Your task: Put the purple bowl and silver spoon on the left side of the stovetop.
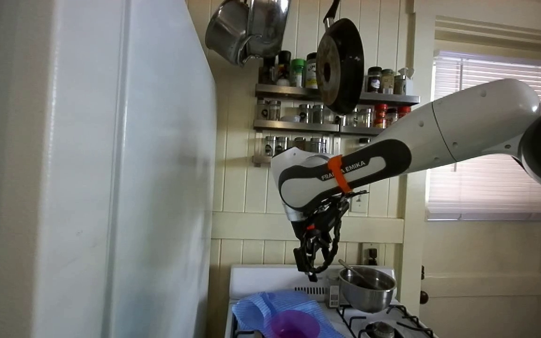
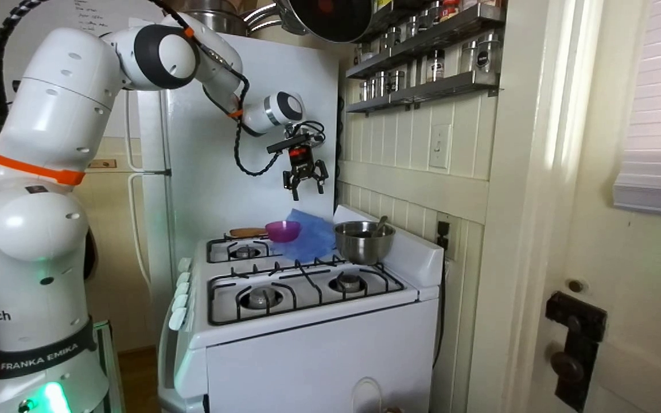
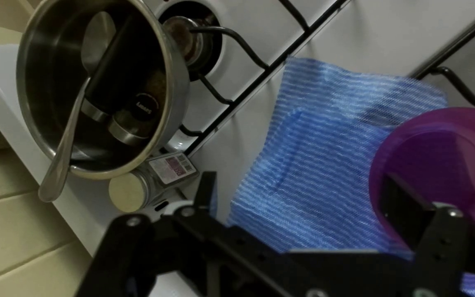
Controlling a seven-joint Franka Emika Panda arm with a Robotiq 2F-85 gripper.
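Observation:
The purple bowl [image 1: 295, 324] sits at the blue cloth on the stovetop [image 2: 307, 315]; it also shows in an exterior view [image 2: 283, 231] and at the right of the wrist view [image 3: 431, 152]. The silver spoon [image 3: 65, 150] leans in the silver pot [image 3: 175, 99], its handle over the rim. The pot [image 2: 364, 244] stands at the stovetop's back. My gripper [image 2: 308, 192] hangs above the stovetop, fingers apart and empty. In the wrist view the gripper [image 3: 301, 183] spans the cloth; its right finger overlaps the bowl's image, but it is well above it.
A crumpled blue cloth [image 3: 316, 165] lies mid-stovetop. The pot also holds a dark grinder and a spice jar [image 3: 136, 117]. A labelled jar [image 3: 155, 181] stands beside the pot. A wooden handle [image 2: 248, 232] lies beside the bowl. The fridge [image 2: 250, 143] and a hanging pan [image 1: 341, 65] are nearby.

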